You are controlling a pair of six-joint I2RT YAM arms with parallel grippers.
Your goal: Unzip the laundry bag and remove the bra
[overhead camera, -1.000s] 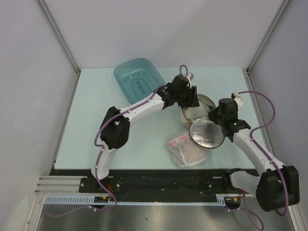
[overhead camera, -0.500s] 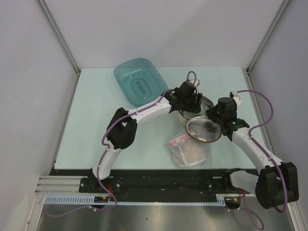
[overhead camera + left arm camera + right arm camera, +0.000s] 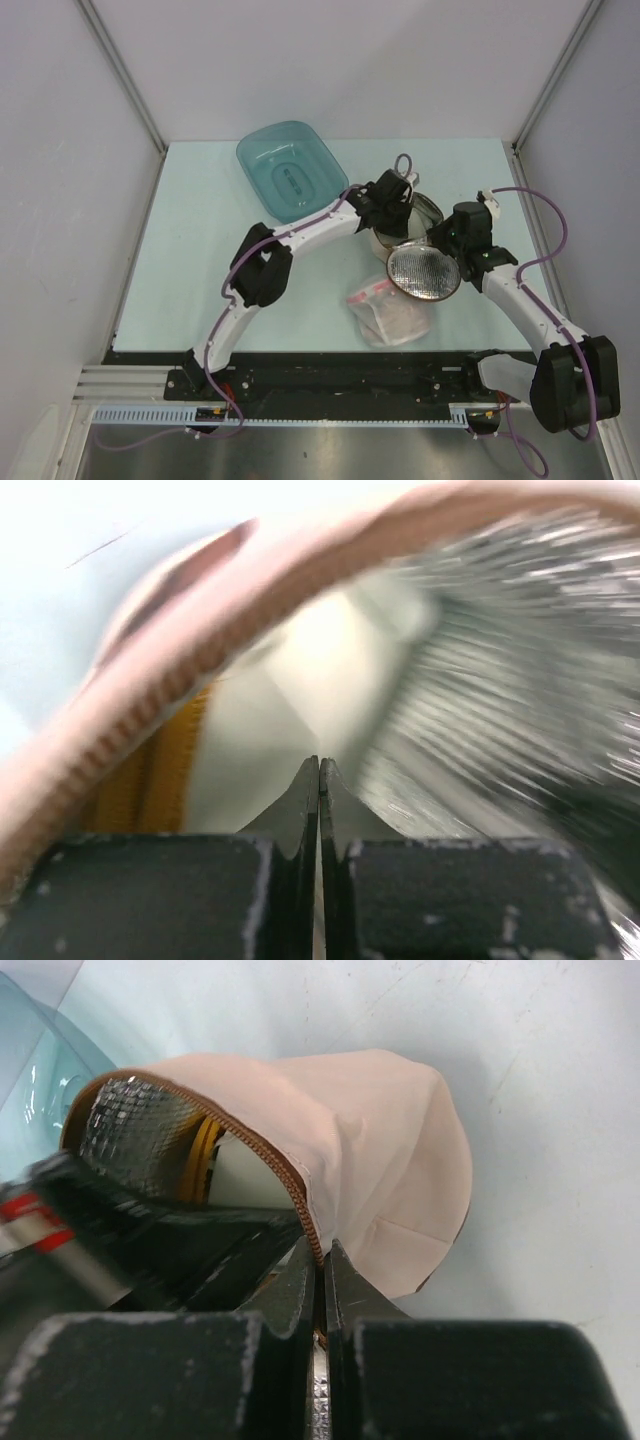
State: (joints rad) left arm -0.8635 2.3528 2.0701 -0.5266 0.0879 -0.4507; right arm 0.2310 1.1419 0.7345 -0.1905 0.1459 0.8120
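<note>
Laundry bag: the laundry bag (image 3: 424,272) sits right of centre on the table (image 3: 200,250). It is unzipped and gaping, one round half tipped up, and lies between the two grippers.
Right gripper: the right gripper (image 3: 320,1250) has its fingers pinched together on the bag's rim, where the brown zip (image 3: 275,1160) runs down into the tips. The beige dome rises just beyond it.
Left gripper: the left gripper (image 3: 319,765) reaches into the open mouth from the far left side, fingers pressed flat together. The tips lie at the white cloth inside, and I cannot tell whether any of it is nipped.
Bra: the bra (image 3: 204,1155) lies inside the bag, a mustard-orange band and a white part showing in the gap. It is just ahead of the left fingertips.
Counts: two arms, two grippers, one laundry bag in two halves, one bra, one teal tub (image 3: 290,170), one clear plastic bag (image 3: 385,312).
Materials and shapes: the bag is smooth beige cloth, dome-shaped, with glinting silvery mesh faces. The tub is see-through teal plastic, a rounded oblong. The plastic bag is crumpled, with a pink strip along its top.
Around: the tub stands to the far left of the laundry bag, apart from it. The plastic bag lies just on the near side of the mesh half.
</note>
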